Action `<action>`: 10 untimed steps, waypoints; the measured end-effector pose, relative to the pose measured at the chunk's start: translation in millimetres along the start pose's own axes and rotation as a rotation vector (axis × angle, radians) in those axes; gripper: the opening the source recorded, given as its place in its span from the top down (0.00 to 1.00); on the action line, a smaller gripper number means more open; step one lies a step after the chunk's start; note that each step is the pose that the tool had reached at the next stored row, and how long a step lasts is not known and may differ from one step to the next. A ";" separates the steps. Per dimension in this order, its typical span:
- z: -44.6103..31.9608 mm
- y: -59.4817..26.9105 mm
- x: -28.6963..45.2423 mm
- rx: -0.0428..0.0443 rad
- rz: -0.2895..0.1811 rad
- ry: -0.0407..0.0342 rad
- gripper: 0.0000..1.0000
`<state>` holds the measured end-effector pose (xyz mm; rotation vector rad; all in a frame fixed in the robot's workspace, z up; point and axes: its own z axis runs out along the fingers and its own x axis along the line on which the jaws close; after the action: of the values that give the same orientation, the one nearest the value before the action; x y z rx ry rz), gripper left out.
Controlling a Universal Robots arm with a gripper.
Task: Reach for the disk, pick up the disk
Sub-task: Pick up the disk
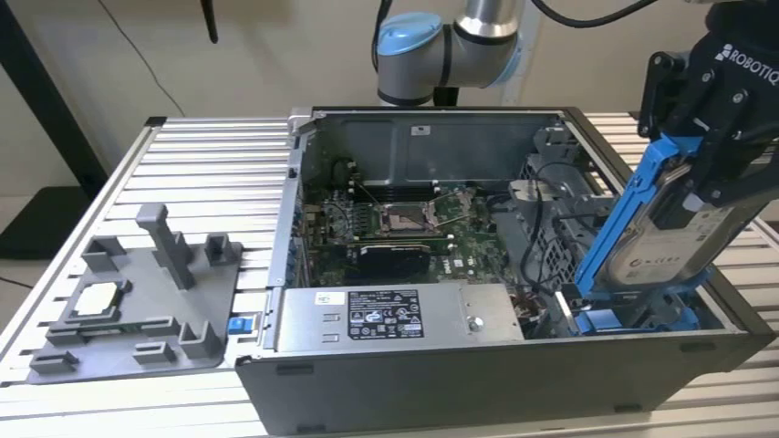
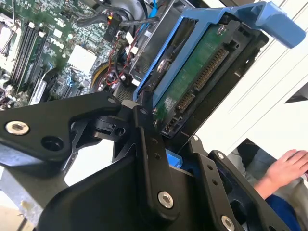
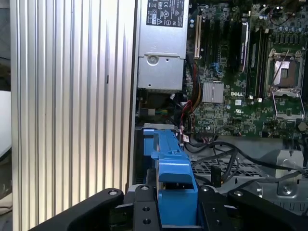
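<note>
Gripping the disk (image 1: 663, 239) tight, the gripper (image 1: 712, 187) had it tilted up on end over the open computer case (image 1: 487, 383), at the exterior view's right, blue bracket and all.

Blue glossy plastic bracket on metal disk (image 1: 667, 239); ribbed alu table (image 1: 207, 173); matt black tool (image 1: 718, 178).

One disk (image 1: 667, 239); one open computer case (image 1: 487, 383); one grey fixture tray (image 1: 134, 301); one small square chip (image 1: 98, 299), apparently; one hand (image 2: 284, 169).
</note>
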<state>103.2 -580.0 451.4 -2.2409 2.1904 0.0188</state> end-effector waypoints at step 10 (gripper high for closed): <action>16.3 -1.3 0.1 -0.0007 -0.037 0.0000 1.00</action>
<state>104.5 -579.8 435.0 -2.2813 2.1487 0.0193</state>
